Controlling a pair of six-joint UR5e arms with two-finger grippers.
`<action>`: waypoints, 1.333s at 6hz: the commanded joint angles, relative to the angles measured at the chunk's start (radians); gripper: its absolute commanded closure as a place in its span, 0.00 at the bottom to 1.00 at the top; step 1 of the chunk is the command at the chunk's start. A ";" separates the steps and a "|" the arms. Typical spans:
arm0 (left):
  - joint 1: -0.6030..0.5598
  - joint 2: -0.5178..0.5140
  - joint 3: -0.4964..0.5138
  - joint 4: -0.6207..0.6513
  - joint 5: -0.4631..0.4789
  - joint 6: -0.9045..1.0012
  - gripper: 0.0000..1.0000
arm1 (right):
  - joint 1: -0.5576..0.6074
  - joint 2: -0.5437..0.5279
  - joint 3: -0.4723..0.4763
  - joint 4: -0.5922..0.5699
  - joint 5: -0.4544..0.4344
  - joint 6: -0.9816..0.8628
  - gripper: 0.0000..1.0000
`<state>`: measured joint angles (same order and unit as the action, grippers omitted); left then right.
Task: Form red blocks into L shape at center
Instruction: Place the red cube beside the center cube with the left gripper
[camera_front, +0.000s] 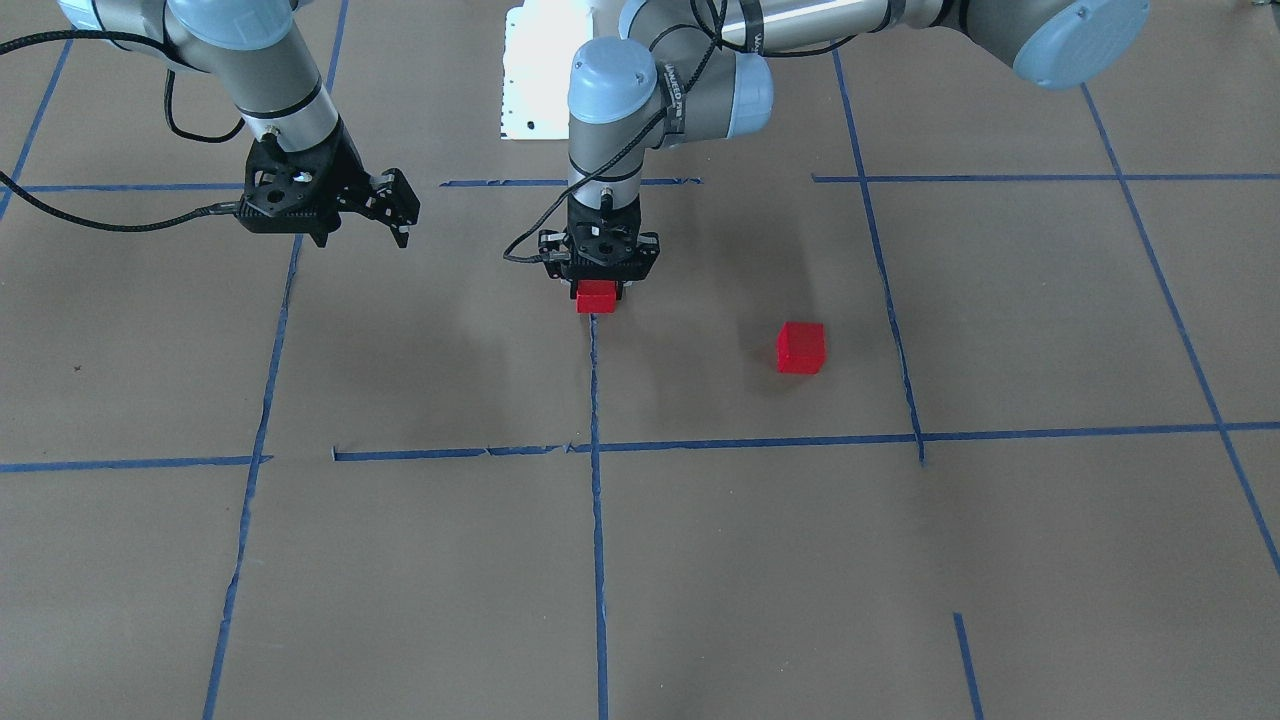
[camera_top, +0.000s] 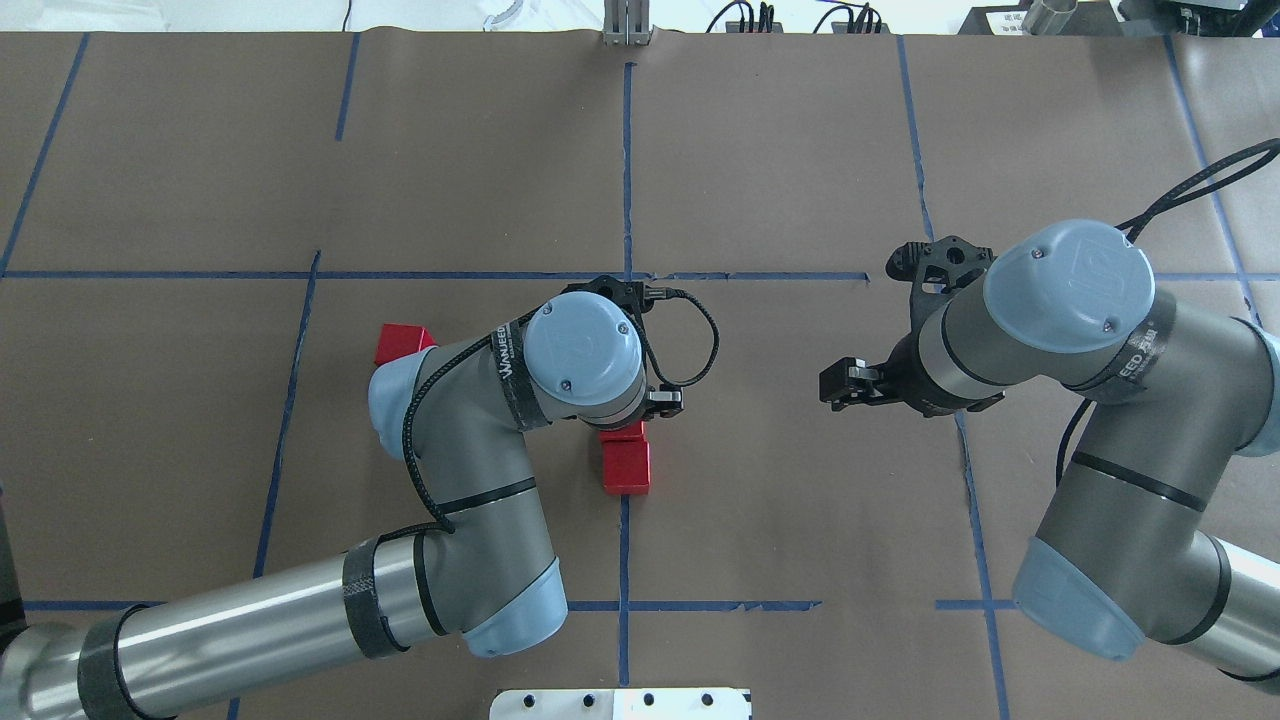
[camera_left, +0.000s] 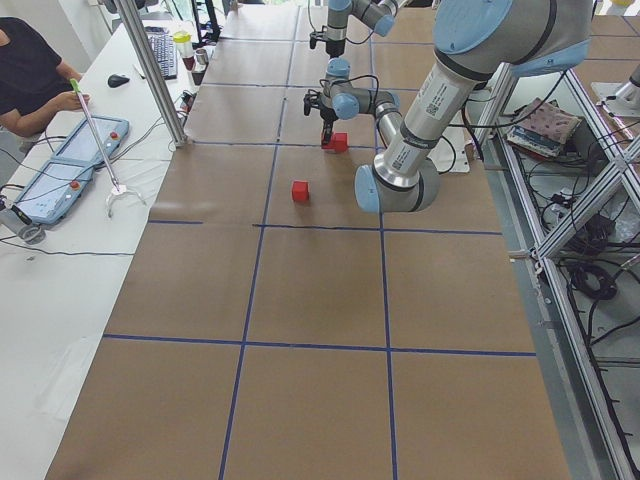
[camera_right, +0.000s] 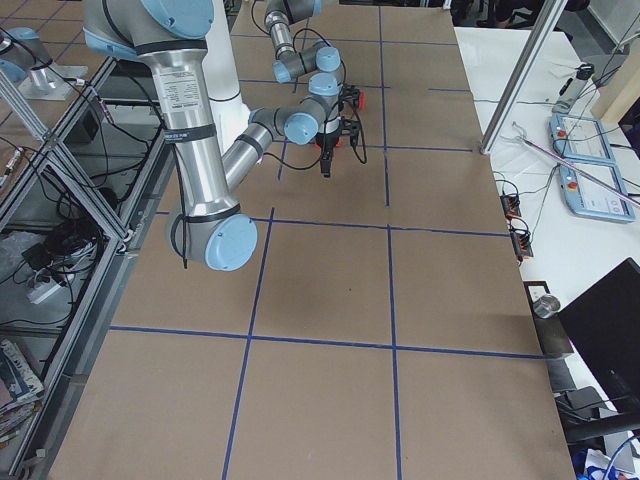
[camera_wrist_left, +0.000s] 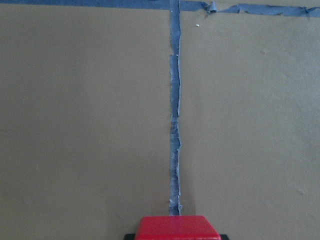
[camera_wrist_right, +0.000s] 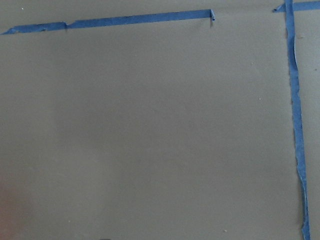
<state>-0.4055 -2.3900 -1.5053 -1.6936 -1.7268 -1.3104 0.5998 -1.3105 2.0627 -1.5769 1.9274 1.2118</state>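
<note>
My left gripper (camera_front: 597, 288) stands upright at the table's middle, shut on a red block (camera_front: 596, 299) that sits low at the brown surface; the block's top also shows in the left wrist view (camera_wrist_left: 172, 228). A second red block (camera_top: 626, 468) lies right beside it on the robot's side, on the blue centre line. The third red block (camera_top: 403, 342) (camera_front: 801, 347) sits alone to the robot's left of the gripper. My right gripper (camera_front: 403, 212) (camera_top: 838, 385) hangs open and empty above the table, well to the right of the blocks.
Blue tape lines (camera_front: 596, 560) divide the brown paper into squares. The white robot base plate (camera_top: 620, 703) is at the near edge. An operator (camera_left: 30, 70) sits at a side desk with a tablet, beyond the table's far edge.
</note>
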 joint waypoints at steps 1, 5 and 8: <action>0.010 0.000 0.002 -0.001 0.013 0.000 0.83 | 0.000 -0.001 0.000 0.000 0.001 0.000 0.00; 0.016 0.002 0.002 -0.005 0.033 0.006 0.00 | 0.000 0.001 0.000 0.000 0.002 0.000 0.00; -0.022 0.014 -0.090 -0.006 0.039 0.008 0.00 | 0.005 0.001 0.008 0.000 0.007 0.000 0.00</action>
<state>-0.4039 -2.3847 -1.5621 -1.7013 -1.6885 -1.3049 0.6017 -1.3093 2.0665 -1.5770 1.9312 1.2119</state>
